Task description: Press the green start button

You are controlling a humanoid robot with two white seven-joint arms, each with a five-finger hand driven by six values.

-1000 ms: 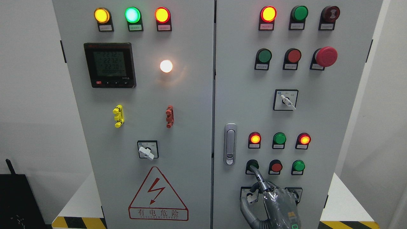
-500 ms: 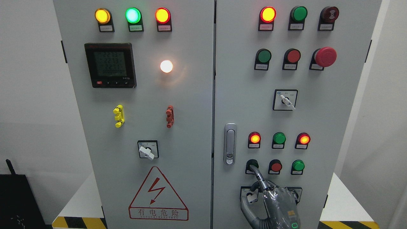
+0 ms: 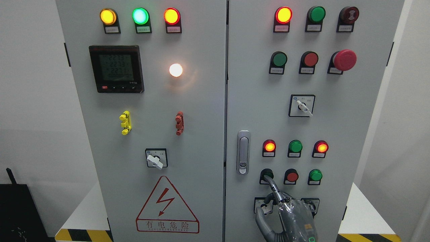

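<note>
Under right hand (image 3: 289,215) fingertip, dark green button (image 3: 266,174)

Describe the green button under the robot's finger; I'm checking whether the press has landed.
The green button is round, dark green and unlit, in a black collar with a small label plate below. It sits leftmost in the lowest button row on the right door, beside a red button. The right hand has one extended finger whose tip covers the button's lower edge.
</note>
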